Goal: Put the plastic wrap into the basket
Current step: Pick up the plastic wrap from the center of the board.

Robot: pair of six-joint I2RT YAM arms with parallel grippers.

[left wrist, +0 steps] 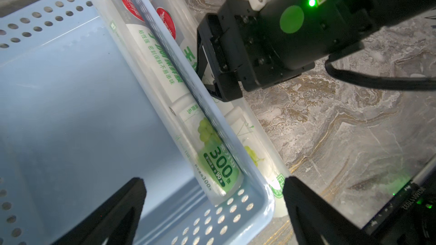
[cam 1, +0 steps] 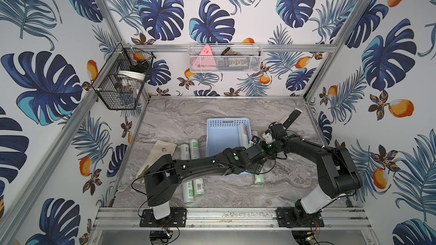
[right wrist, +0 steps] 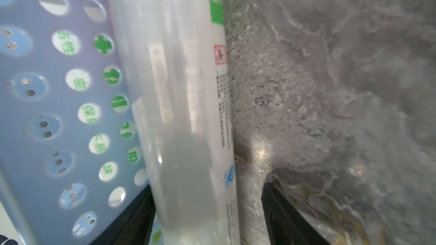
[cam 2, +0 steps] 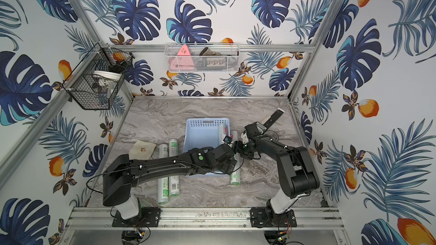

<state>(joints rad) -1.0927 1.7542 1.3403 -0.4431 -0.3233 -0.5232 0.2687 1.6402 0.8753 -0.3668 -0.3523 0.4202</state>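
Observation:
The light blue basket [cam 1: 219,137] [left wrist: 70,114] sits mid-table. One plastic wrap roll [cam 1: 242,131] [left wrist: 162,86] lies inside it along its right wall. A second roll [cam 1: 259,179] [left wrist: 250,128] [right wrist: 184,114] lies on the table just outside that wall. My right gripper [cam 1: 255,141] [right wrist: 207,185] straddles this outer roll, open: one finger is wedged between basket and roll, while the other finger [right wrist: 278,199] stands apart from it. My left gripper [cam 1: 258,164] [left wrist: 214,180] hangs wide open over the basket's near right corner, holding nothing. Two more rolls [cam 1: 188,193] [cam 1: 198,186] lie left of the basket, partly under the left arm.
A beige cloth pouch [cam 1: 164,150] lies at the left, and a remote control [cam 1: 290,117] at the back right. A black wire basket [cam 1: 122,78] and a white mesh basket [cam 1: 224,58] hang on the walls. Both wrists crowd the basket's right side.

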